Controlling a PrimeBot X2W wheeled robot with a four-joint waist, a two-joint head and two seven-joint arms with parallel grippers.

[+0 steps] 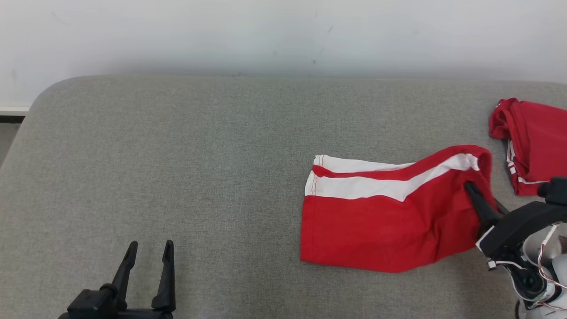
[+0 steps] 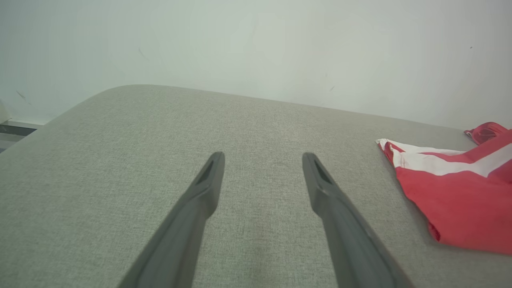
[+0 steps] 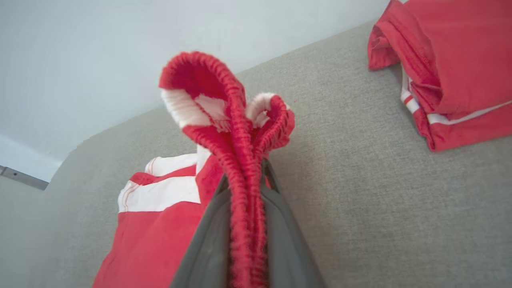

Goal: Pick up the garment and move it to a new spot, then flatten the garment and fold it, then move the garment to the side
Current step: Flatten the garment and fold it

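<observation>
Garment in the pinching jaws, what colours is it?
The garment is red with white bands; the head view shows it best.

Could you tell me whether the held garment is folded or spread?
Folded: the garment lies doubled, its layered waistband pinched and raised in the right gripper.

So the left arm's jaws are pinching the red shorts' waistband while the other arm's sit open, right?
Wrong arm: the right arm's jaws pinch the shorts by the waistband, as the right wrist view shows; the left arm's jaws sit open.

grey upholstered surface, pale wall
</observation>
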